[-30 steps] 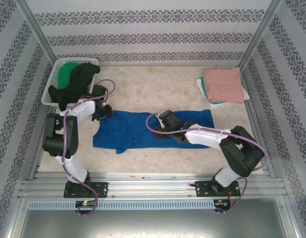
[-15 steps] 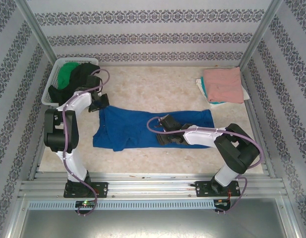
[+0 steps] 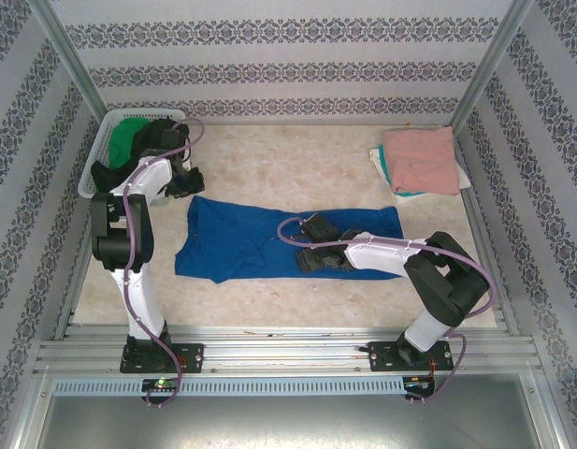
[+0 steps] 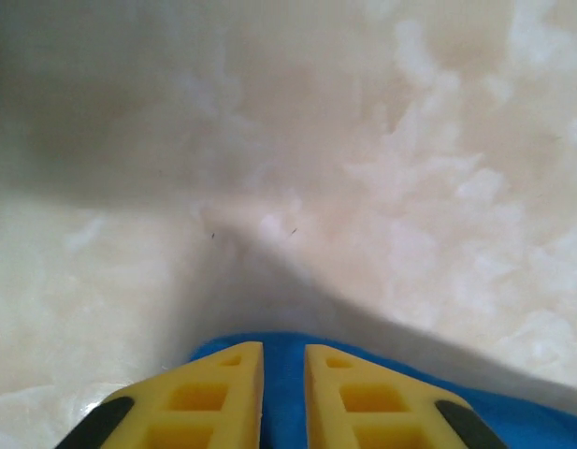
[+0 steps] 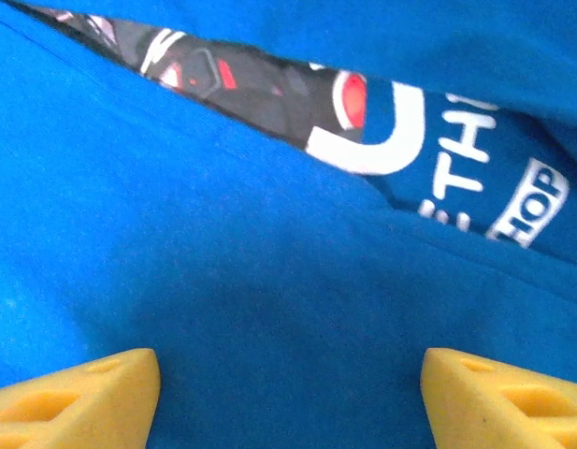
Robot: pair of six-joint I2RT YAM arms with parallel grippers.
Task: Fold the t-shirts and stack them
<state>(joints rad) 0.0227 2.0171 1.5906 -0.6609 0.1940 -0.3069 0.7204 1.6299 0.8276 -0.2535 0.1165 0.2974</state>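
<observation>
Expect soft, light, limp cloth in the blue t-shirt (image 3: 241,245), spread on the desk (image 3: 297,168) with a fold partly over its print. Probably bunches and slides easily, so better to pinch hems or corners, not the middle. At its far left corner: left gripper (image 4: 283,393), nearly closed, blue cloth in the slit; cannot tell whether pinched. Over its middle: right gripper (image 5: 288,383), wide open, holding nothing.

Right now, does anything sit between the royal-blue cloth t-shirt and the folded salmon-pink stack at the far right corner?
Nothing visible does. Bare marbled tabletop separates the royal-blue cloth t-shirt from the folded salmon-pink stack. The right gripper is open directly over the blue cloth.
</observation>
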